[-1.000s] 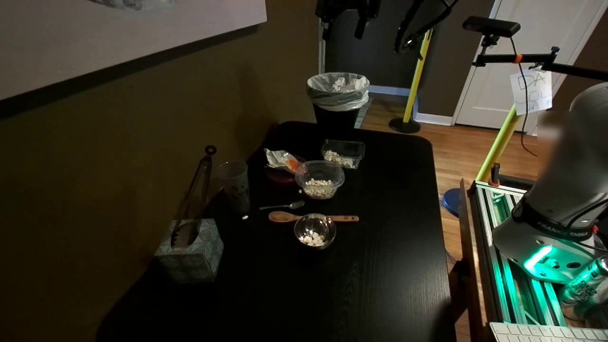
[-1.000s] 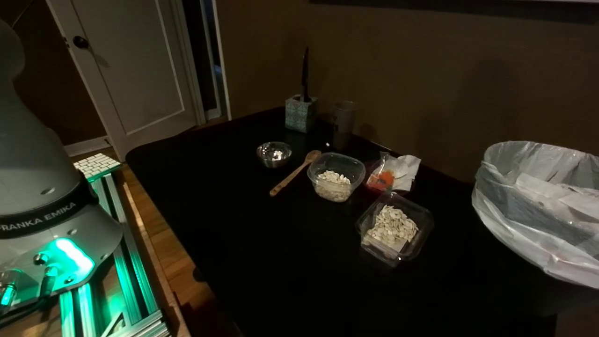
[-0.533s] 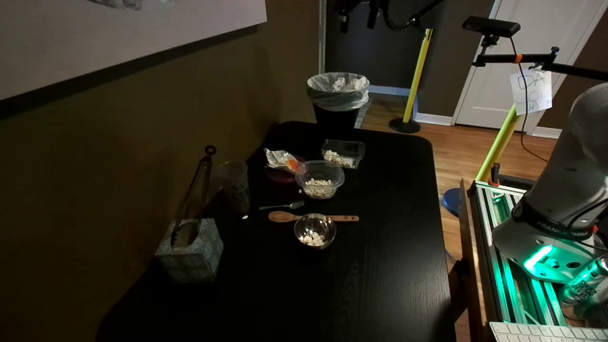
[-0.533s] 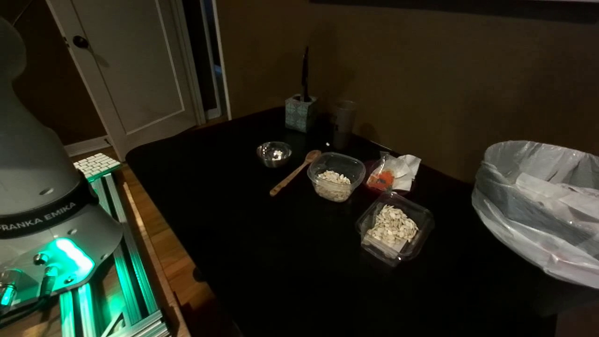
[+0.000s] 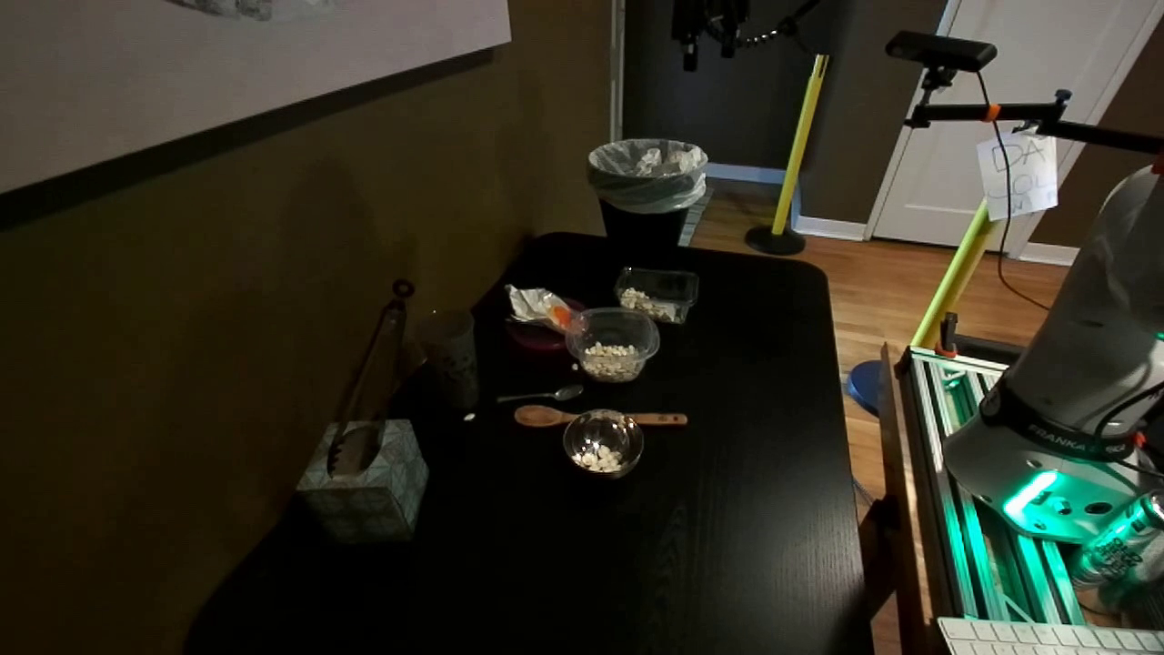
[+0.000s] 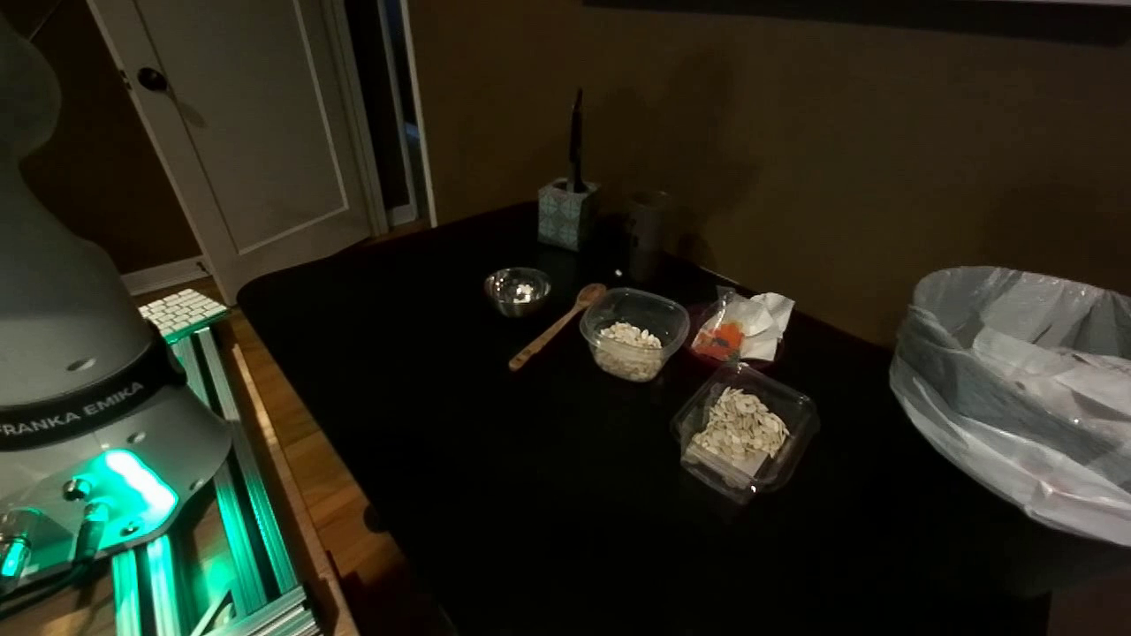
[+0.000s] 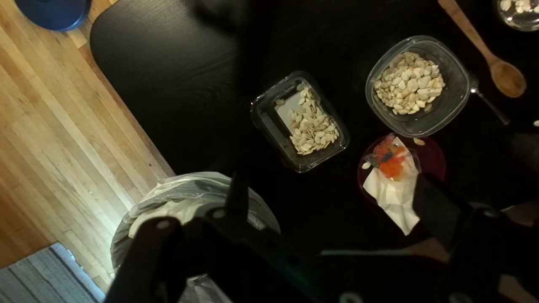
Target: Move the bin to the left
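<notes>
In an exterior view we read FRANKA on the black band (image 5: pixel 1059 438) of the arm (image 5: pixel 1073 364), the letters after it blurred. A white sheet (image 5: pixel 1018 175) bears hand-drawn capitals, DA legible in its top row. The black, round bin (image 5: pixel 644 221) stands upright at the far end of the dark, wood-grained table (image 5: pixel 764 528), its translucent plastic liner (image 5: pixel 647 193) folded over the rim; whether bin and table touch, we cannot tell. Higher up and apart from it hangs the gripper (image 5: pixel 709 56). Nearer us, dark tongs (image 5: pixel 392 341) stand tilted in a cube-shaped box (image 5: pixel 364 491) patterned with fine lines.

In an exterior view the lettering (image 6: pixel 75 411) on that band reads FRANKA EMIKA, its first letter clipped. Near it we see a keyboard (image 6: pixel 183 314) with white keys, their marks too small to read. Flat oval seeds (image 6: pixel 740 422) lie in a clear plastic tray (image 6: pixel 798 411) and a squarish clear tub (image 6: pixel 658 311); a shiny metal bowl (image 6: pixel 517 307) and a wooden spoon (image 6: pixel 550 336) are nearby. The bin sits at the view's right edge, its liner glossy and wrinkled.

In the wrist view, the gripper's fingers (image 7: pixel 438 208) stand well apart, the jaws released. The bin's mouth shows at lower left, partly hidden behind the gripper. A crumpled white wrapper (image 7: pixel 391 185) with an orange and blue patch lies on a round, dark red plate (image 7: pixel 436 162).
</notes>
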`<move>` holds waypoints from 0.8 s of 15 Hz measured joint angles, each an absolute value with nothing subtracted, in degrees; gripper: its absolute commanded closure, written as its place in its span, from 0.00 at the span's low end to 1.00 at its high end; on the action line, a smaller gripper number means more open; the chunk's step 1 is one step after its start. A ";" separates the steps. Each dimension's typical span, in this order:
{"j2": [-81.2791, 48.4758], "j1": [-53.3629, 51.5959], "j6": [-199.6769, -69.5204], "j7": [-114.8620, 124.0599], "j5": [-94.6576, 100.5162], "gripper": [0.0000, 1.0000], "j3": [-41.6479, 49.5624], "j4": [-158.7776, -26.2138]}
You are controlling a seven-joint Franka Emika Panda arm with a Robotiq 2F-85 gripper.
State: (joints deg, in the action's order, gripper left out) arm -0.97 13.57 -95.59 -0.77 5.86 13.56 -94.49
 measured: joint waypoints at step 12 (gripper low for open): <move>-8.21 15.21 -114.99 -5.28 9.37 0.00 15.04 -94.88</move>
